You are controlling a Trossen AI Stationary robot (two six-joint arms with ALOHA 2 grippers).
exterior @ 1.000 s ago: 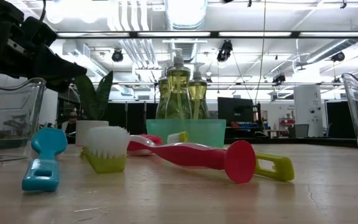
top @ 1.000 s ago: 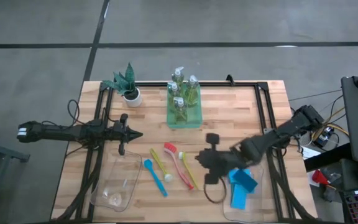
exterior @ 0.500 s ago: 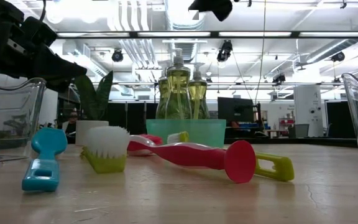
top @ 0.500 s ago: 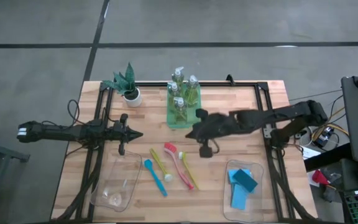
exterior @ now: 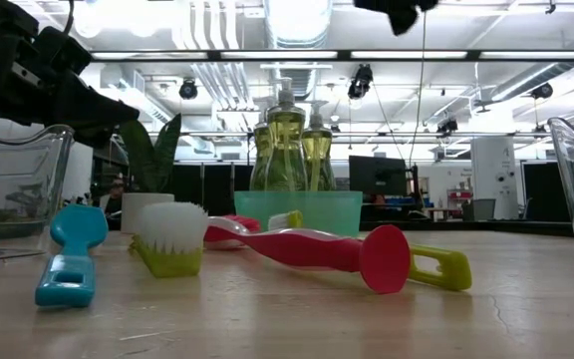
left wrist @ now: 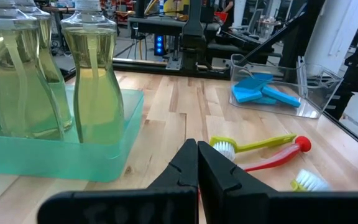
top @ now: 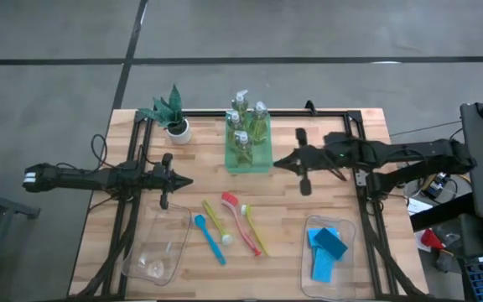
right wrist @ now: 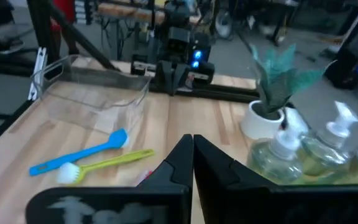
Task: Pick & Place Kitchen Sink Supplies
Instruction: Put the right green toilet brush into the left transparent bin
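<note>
Right gripper clenched, empty, hovering just beside the green tray of soap bottles. Left gripper clenched, empty, parked above the left bin.

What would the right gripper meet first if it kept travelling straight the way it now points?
Probably the green tray of soap bottles; the shut right gripper points at its side, though it may be too high.
</note>
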